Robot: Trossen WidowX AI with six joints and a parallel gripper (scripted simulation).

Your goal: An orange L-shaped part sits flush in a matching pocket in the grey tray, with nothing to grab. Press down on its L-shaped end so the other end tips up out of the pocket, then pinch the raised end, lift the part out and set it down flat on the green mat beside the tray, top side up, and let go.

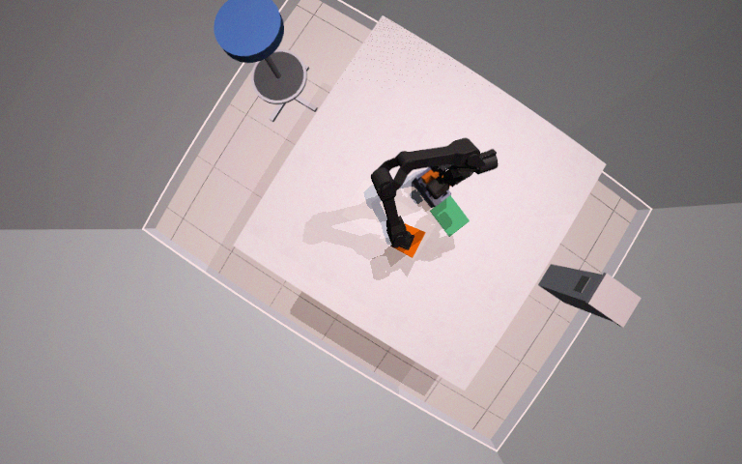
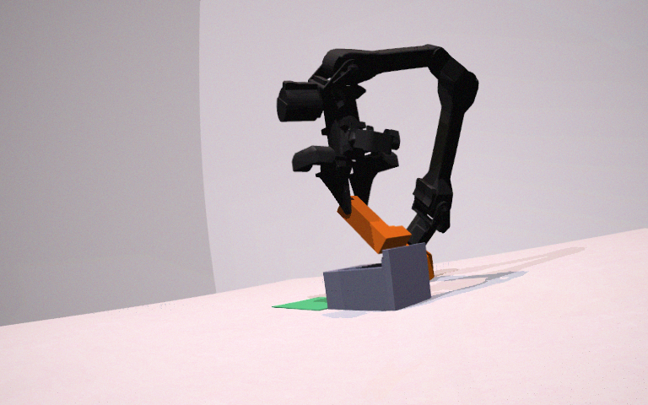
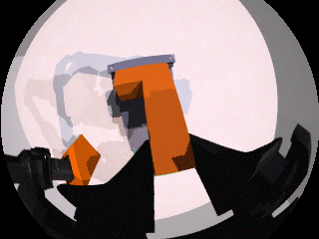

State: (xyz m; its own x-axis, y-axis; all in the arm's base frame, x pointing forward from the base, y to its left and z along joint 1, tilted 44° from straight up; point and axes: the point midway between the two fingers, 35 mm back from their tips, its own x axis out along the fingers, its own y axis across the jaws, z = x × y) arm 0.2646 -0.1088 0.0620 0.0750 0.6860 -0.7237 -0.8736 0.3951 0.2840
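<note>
Part (image 1: 430,175) (image 2: 366,223) (image 3: 166,117): orange, plain. Tray (image 1: 444,197) (image 2: 360,290) (image 3: 142,64): blue-grey. Mat (image 1: 456,217) (image 2: 301,304): green. Arm (image 1: 438,157) (image 2: 398,59): black. Stool seat (image 1: 247,26): blue. Tabletop (image 1: 339,186) (image 2: 239,353) (image 3: 219,80): pale pink. Floor (image 1: 248,145): beige, dark grid lines.

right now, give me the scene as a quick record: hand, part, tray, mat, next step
hand: the hand is shut on the part's straight end
part: the orange L-shaped part is tilted, its gripped end higher than its L-shaped end
tray: the grey tray stands on the table, the part above its pocket
mat: the green mat lies flat beside the tray, part not on it
next step: probably carry the part over and level it
</note>
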